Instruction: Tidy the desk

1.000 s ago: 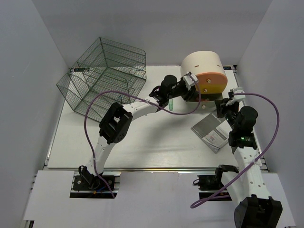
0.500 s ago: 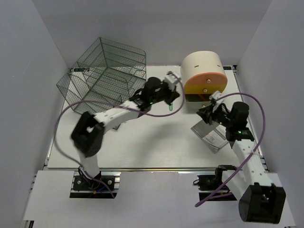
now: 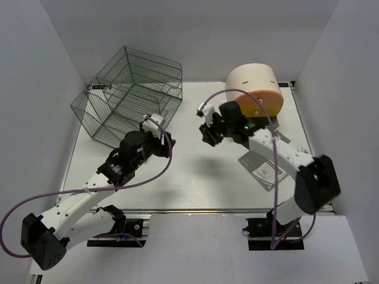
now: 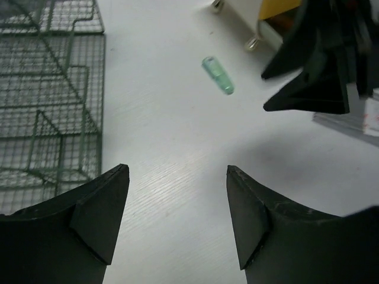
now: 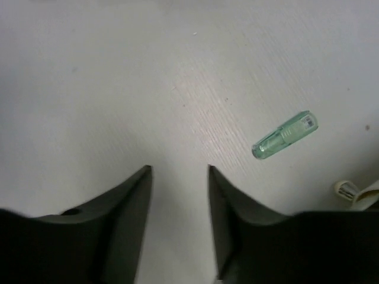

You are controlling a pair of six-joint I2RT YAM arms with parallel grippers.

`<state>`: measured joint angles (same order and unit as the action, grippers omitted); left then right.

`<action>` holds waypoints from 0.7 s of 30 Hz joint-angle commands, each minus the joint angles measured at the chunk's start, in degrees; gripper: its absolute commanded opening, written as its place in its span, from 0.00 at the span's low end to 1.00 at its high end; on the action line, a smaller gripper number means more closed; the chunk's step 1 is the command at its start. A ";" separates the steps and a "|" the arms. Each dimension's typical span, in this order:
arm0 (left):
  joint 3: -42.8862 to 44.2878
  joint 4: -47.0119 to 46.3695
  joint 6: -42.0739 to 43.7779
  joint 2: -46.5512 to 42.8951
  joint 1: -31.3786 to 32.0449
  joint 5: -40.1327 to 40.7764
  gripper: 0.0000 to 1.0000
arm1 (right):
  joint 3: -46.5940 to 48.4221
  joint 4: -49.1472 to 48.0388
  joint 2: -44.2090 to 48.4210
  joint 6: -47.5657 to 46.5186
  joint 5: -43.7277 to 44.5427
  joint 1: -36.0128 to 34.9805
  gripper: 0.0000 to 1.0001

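– Green-tinted tube [image 5: 285, 135] is judged to be the next item for tidying; how is it best gripped?
– The right gripper [image 5: 179, 222] is held open and empty above the desk [image 3: 195, 177], with the tube lying at 2 o'clock of its fingertips, apart from them. The fingers should be brought over the tube, turned to cross its long axis and closed at its middle, since a round body is likely to roll
– And the left gripper [image 4: 177, 219]?
– It is spread wide with nothing held, just beside the wire cage [image 3: 133, 94] at 10 o'clock of the desk
– What is kept in the containers?
– Nothing is made out inside the cage. The cream-and-orange drawer box [image 3: 254, 92] is set at 1 o'clock; its contents cannot be told. The white desk is spread beneath everything, its rail along 6 o'clock
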<state>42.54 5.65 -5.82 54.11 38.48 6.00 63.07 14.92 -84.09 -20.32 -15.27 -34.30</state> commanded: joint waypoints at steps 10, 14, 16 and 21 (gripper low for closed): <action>-1.59 2.61 1.87 -4.80 0.10 7.80 0.77 | 24.82 9.07 -27.95 27.08 29.05 -0.24 0.66; -1.50 2.70 2.13 -5.59 0.10 8.59 0.77 | 27.72 10.13 -32.09 29.45 32.93 0.20 0.64; -1.76 2.61 2.31 -6.20 0.10 9.03 0.77 | 27.90 9.87 -32.88 29.89 33.29 0.81 0.64; -2.03 2.35 2.57 -7.26 0.10 10.00 0.77 | 28.34 10.13 -35.69 31.48 30.91 2.49 0.63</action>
<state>40.84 8.54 -3.86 48.21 38.46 14.52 88.60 24.38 -118.50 8.38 14.59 -33.04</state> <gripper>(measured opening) 0.766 0.635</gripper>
